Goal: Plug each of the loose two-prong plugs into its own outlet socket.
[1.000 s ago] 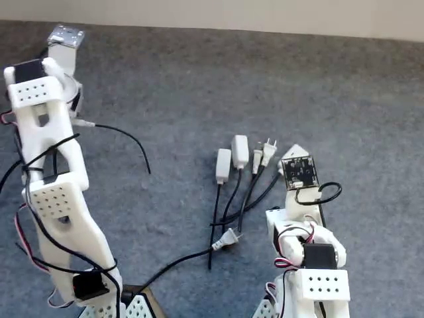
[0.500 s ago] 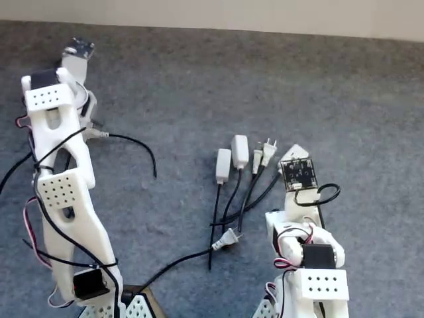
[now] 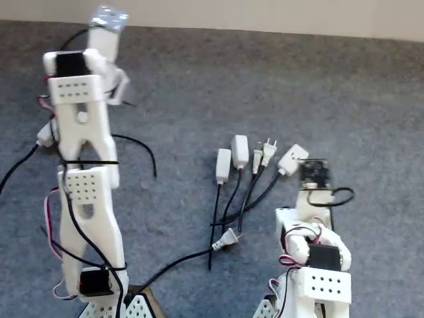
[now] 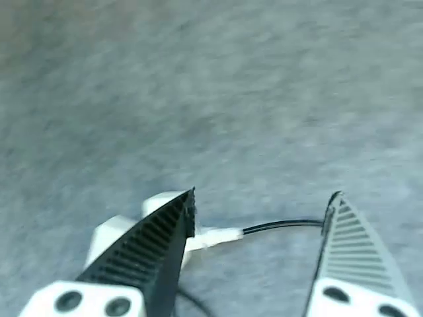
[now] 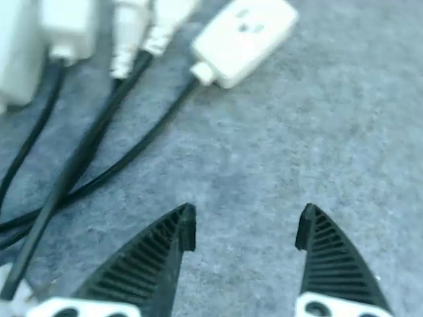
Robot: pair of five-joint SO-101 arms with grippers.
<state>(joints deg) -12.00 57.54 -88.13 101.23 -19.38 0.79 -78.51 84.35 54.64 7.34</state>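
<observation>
Three white outlet sockets lie mid-table: two side by side (image 3: pixel 223 165) (image 3: pixel 239 151) and a third (image 3: pixel 292 159) to their right, each on a black cord. Two white plugs (image 3: pixel 257 159) (image 3: pixel 268 149) rest between them, and a third plug (image 3: pixel 225 240) lies loose nearer the front. My right gripper (image 5: pixel 248 218) is open over bare carpet, just short of the right-hand socket (image 5: pixel 244 36), with the two plugs (image 5: pixel 132 33) beside it. My left gripper (image 4: pixel 264 198) is open far off at the back left, above a small white connector (image 4: pixel 218 234) with a thin black cable.
Grey carpet (image 3: pixel 331 86) covers the table, with wide free room at the back and right. Black cords (image 3: pixel 228 212) run from the sockets and plugs toward the front. A thin black cable (image 3: pixel 142 149) curves off the left arm (image 3: pixel 83 165).
The left arm has swung to the right and farther back. The right gripper has shifted right, uncovering the right-hand socket. Plugs and sockets have not moved, except the small white connector at the left, which has shifted a little.
</observation>
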